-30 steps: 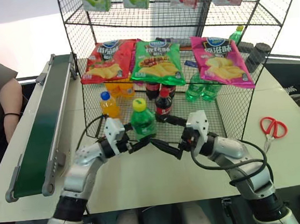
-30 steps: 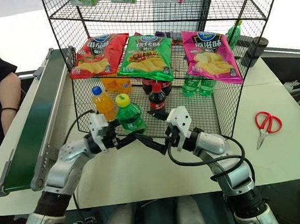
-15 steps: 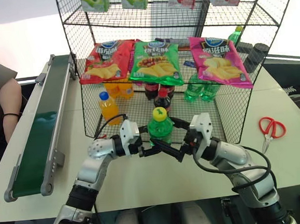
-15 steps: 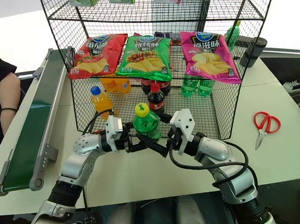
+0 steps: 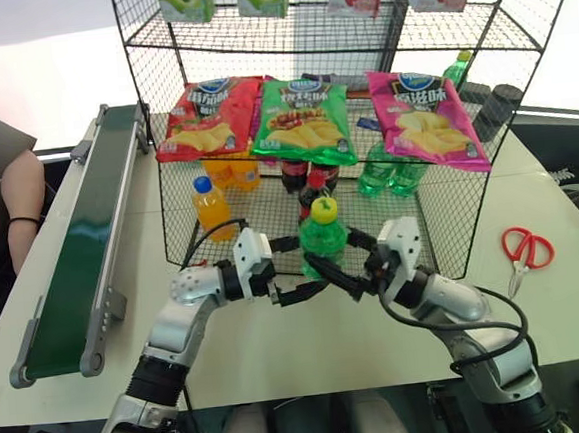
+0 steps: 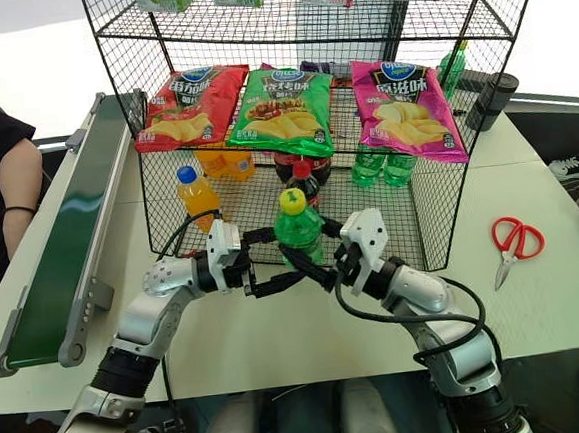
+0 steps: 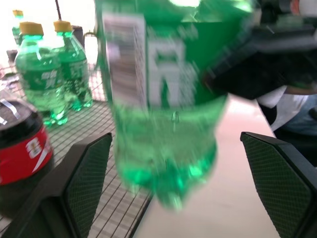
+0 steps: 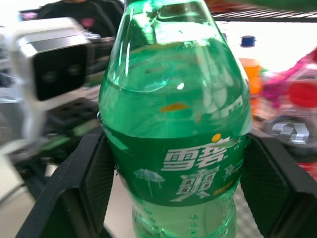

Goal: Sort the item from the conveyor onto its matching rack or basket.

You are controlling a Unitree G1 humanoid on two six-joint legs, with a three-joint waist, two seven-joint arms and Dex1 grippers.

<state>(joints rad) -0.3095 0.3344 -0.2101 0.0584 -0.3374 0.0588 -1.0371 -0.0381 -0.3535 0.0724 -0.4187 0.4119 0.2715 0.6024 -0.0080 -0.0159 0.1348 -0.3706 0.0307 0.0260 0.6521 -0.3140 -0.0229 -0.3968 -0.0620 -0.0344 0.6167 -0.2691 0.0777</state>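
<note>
green soda bottle (image 5: 322,239) clamped in right hand (image 5: 352,275), held above counter (image 5: 310,345) before rack (image 5: 450,214); left hand (image 5: 296,274) spread wide, clear. bottle best kept upright, carried to green bottles (image 5: 386,174) on lower tier.

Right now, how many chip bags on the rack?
3, hung side by side across the black wire rack: red chip bag on the robot's left, green chip bag in the middle, pink chip bag on the right. More could be hidden behind them.
</note>
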